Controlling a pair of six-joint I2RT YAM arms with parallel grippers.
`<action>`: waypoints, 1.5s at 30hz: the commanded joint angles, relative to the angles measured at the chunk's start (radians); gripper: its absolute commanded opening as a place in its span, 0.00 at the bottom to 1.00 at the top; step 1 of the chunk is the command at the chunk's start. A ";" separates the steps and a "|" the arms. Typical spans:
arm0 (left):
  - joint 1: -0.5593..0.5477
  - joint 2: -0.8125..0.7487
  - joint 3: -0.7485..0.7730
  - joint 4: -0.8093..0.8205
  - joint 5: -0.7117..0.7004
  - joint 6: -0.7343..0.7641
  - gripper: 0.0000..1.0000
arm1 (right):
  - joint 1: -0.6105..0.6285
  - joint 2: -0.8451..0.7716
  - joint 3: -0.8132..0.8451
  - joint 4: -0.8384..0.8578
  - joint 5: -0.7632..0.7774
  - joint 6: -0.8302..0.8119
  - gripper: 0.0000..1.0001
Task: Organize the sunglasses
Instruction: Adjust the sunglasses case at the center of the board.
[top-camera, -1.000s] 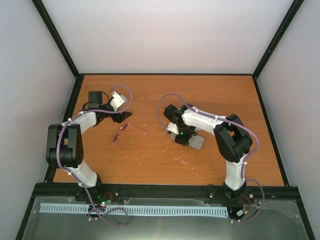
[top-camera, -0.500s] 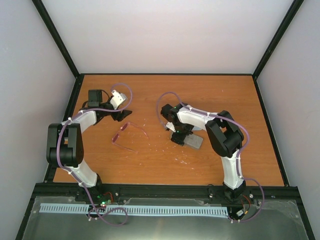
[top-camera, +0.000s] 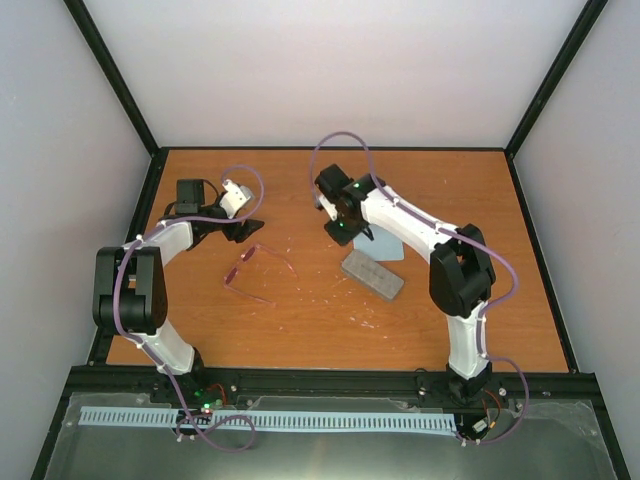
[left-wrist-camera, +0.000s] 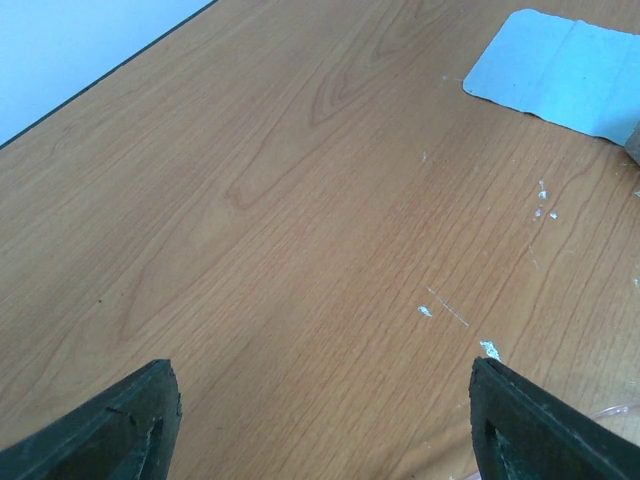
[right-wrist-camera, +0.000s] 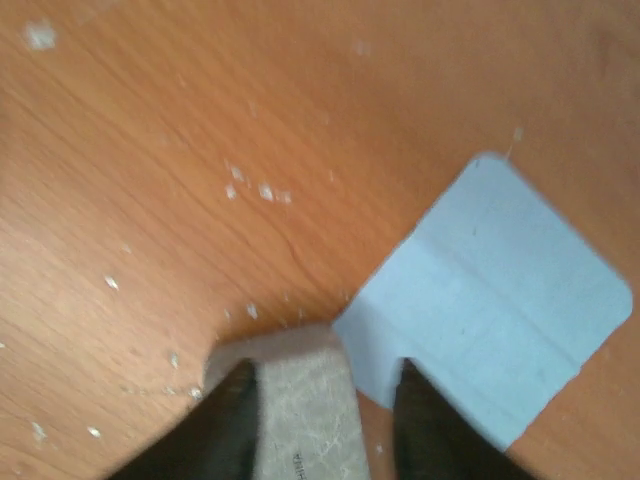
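Note:
The sunglasses (top-camera: 256, 271), a thin pink-red frame with its temple arms spread, lie on the table left of centre. My left gripper (top-camera: 243, 229) is open and empty just behind them; in the left wrist view (left-wrist-camera: 325, 420) only bare wood lies between its fingers. The grey case (top-camera: 372, 274) lies shut at the centre. The light blue cloth (top-camera: 387, 244) lies flat just behind it, partly under my right arm. My right gripper (top-camera: 350, 236) is open and empty, raised above the case's far end (right-wrist-camera: 300, 410) and the cloth (right-wrist-camera: 495, 305).
The black frame rails (top-camera: 150, 190) run along the table's left and far edges. White specks (right-wrist-camera: 255, 190) dot the wood. The cloth also shows in the left wrist view (left-wrist-camera: 560, 70) at the top right.
My right gripper has lifted off the grey case and swung back toward the far side, uncovering the case and cloth. The left gripper and the sunglasses have stayed put.

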 joint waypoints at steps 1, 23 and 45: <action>-0.006 -0.006 0.016 0.018 0.006 -0.026 0.79 | -0.003 0.065 0.127 0.010 -0.071 0.056 0.25; -0.006 0.001 -0.014 0.057 0.020 -0.042 0.78 | -0.002 0.053 -0.097 -0.204 -0.252 0.153 0.13; -0.007 0.023 -0.020 0.117 0.066 -0.093 0.78 | -0.043 -0.184 -0.441 -0.239 -0.141 0.483 0.08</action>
